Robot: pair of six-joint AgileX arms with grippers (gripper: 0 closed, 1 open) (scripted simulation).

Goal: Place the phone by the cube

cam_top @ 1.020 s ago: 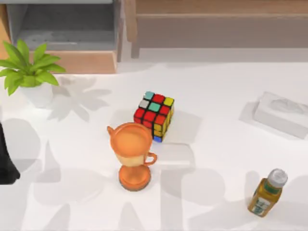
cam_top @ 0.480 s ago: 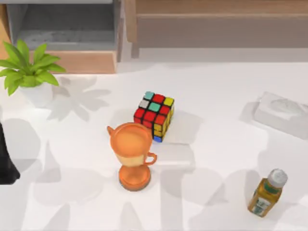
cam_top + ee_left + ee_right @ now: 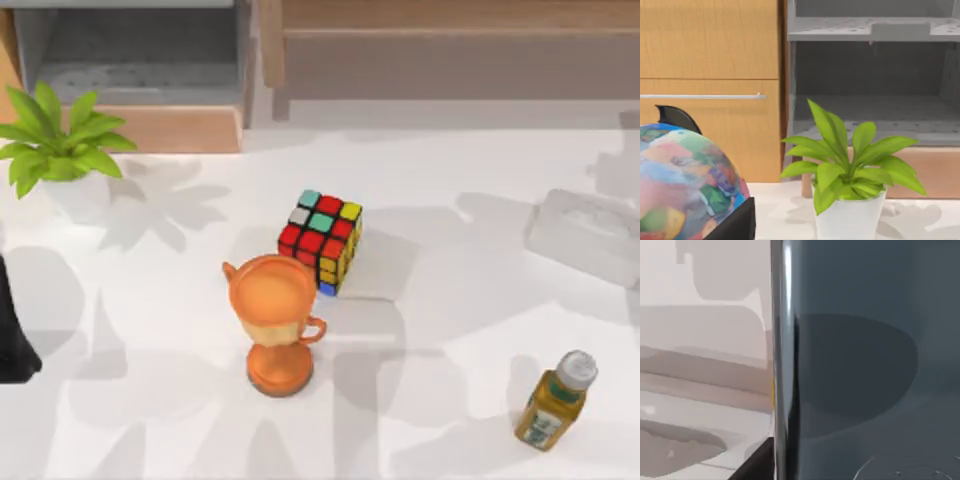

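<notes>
The cube (image 3: 321, 240), black-framed with red, teal, yellow and white stickers, rests near the middle of the table. The phone (image 3: 865, 365) stands very close in the right wrist view, a dark glossy slab with a thin silvery edge (image 3: 785, 340). My right gripper is shut on it, and one dark finger (image 3: 756, 462) shows beside that edge. Pale table surface lies behind the phone. My left arm (image 3: 12, 345) is parked at the table's left edge.
An orange trophy cup (image 3: 276, 322) stands just in front-left of the cube. A potted plant (image 3: 58, 150) is at the back left, a pale tissue box (image 3: 585, 236) at the right, a juice bottle (image 3: 555, 400) at the front right. A colourful globe (image 3: 685, 185) sits near the left wrist.
Broad shadows on the right half of the table have shifted toward the back, now covering the tissue box. The cube, the trophy cup and the left arm have not moved.
</notes>
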